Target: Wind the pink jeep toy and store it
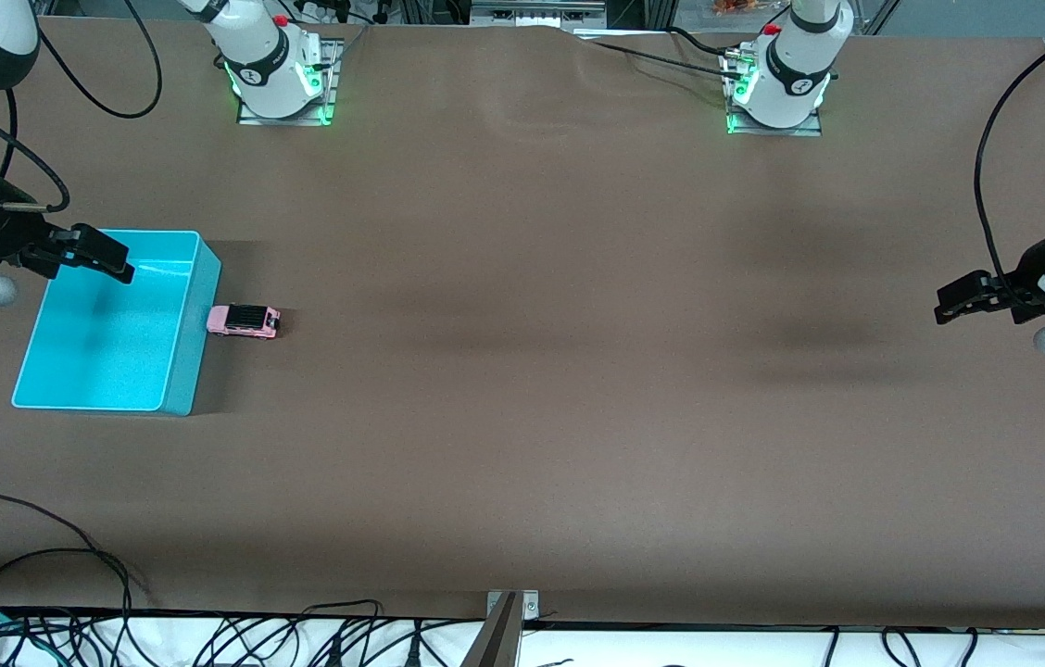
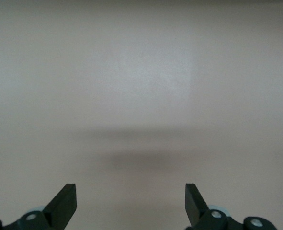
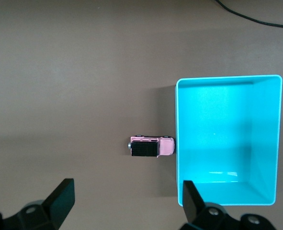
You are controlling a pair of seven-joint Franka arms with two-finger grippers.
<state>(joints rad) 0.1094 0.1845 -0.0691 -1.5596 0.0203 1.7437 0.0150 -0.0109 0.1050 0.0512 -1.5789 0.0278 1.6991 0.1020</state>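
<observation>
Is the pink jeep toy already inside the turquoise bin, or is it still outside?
Outside. The pink jeep toy stands on its wheels on the table, against the turquoise bin's outer wall; the bin is empty.

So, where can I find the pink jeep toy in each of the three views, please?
Front view: the pink jeep toy stands on the table, against the outer wall of the turquoise bin.
Left wrist view: not in it; only bare table shows.
Right wrist view: it sits mid-picture, its pink end at the bin's wall.
Shared landmark: the turquoise bin, in the front and right wrist views.
</observation>
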